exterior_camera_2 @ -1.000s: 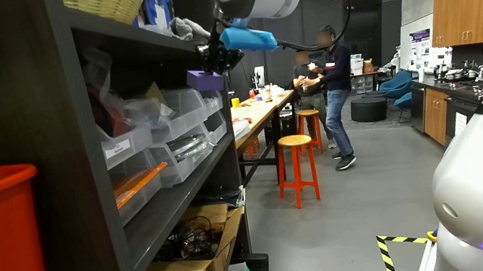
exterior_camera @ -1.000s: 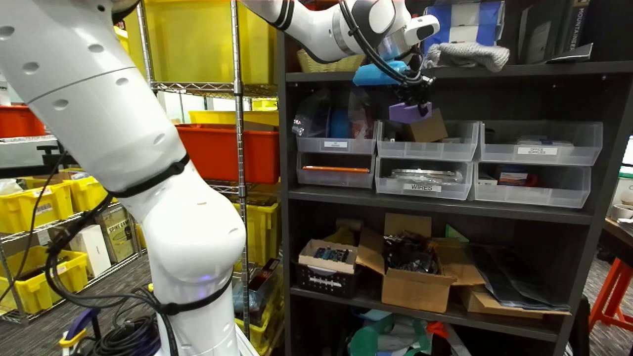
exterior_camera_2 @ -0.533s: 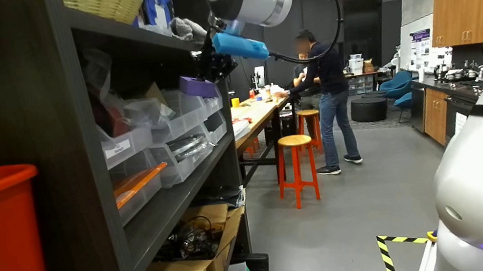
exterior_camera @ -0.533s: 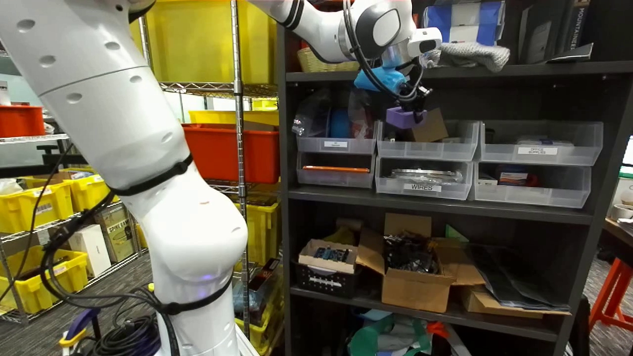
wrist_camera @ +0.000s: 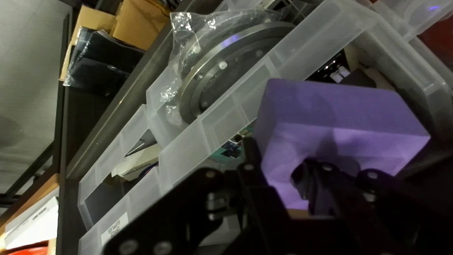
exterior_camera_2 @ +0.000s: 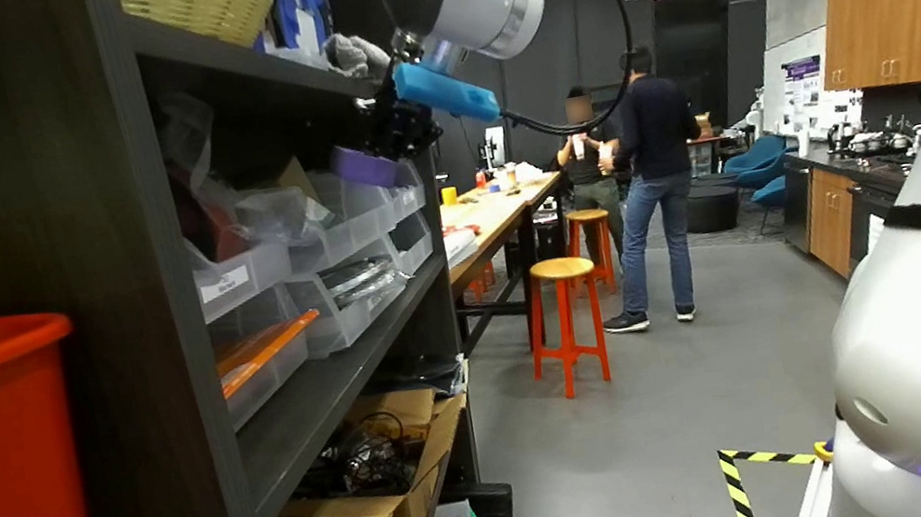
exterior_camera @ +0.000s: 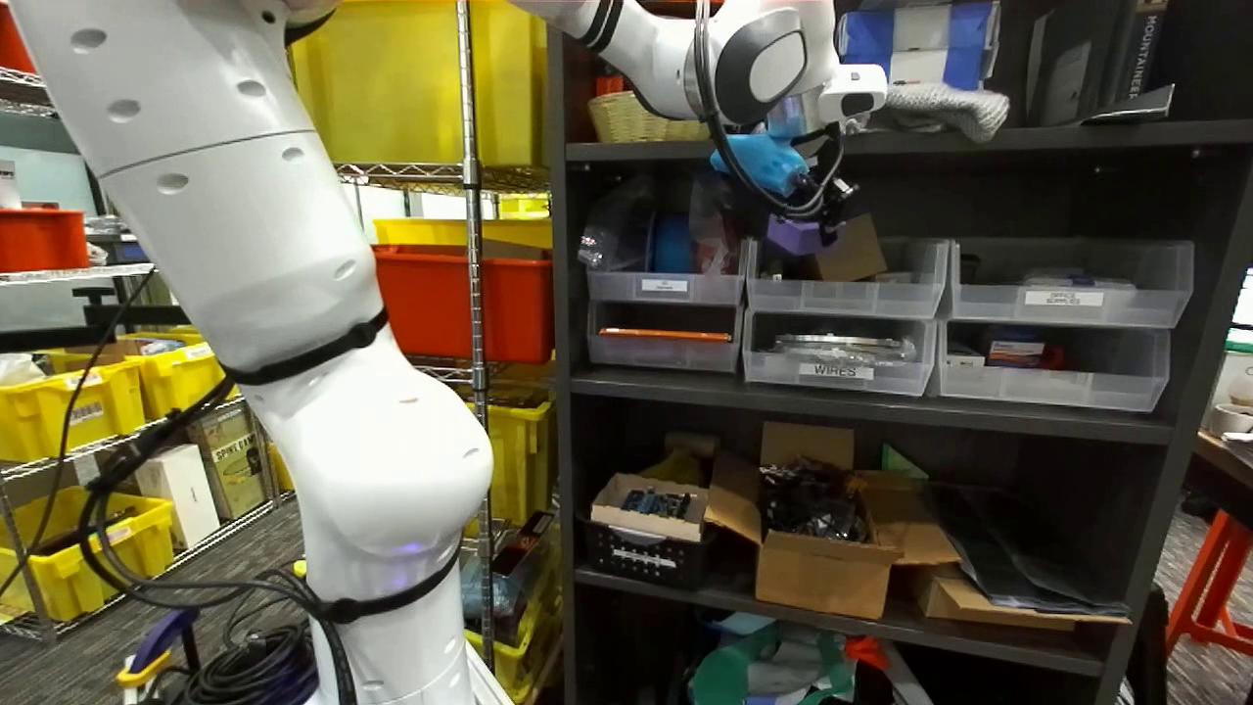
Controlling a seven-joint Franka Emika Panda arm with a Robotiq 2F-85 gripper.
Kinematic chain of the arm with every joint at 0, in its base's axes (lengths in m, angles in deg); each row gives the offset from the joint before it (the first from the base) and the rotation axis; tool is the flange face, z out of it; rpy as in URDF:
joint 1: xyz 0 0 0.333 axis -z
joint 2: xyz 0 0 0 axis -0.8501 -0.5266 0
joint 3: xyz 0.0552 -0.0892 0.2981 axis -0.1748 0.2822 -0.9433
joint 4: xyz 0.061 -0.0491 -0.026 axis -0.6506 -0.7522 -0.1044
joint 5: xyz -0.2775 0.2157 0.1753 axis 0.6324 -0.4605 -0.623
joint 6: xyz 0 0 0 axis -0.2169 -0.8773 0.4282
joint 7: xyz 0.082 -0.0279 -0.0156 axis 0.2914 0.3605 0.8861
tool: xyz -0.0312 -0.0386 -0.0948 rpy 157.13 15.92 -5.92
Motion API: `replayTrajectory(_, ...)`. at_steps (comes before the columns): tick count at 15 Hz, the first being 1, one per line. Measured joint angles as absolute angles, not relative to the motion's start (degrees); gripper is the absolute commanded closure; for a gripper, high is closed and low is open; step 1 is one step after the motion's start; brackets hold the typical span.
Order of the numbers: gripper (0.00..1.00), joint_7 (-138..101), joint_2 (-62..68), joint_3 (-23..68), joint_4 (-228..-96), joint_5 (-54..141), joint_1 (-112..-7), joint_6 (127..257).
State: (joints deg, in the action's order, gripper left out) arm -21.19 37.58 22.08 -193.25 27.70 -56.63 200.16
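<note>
at far left, a tan box reads "spike"; its second word is unclear. the white arm stands in front of a red bin, hiding part of it. on the dark shelf, the upper left bin bears a label too small to read. next, the purple box hangs over the left end of the upper middle bin; whether they touch, i cannot tell. the gripper has hold of it, its fingers a little apart. just right stands cardboard. below, a lower label says "wires"; farther right, another label says "office supplies". in the shelf's top right corner, a book reads "mountaineer".
</note>
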Motion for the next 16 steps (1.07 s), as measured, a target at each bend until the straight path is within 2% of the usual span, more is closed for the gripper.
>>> replayTrajectory(10,0.93,-18.1,32.6,24.4,-188.8,14.3,-57.6,200.0)
replayTrajectory(16,0.93,-14.5,30.6,26.6,-186.0,4.9,-57.6,195.6)
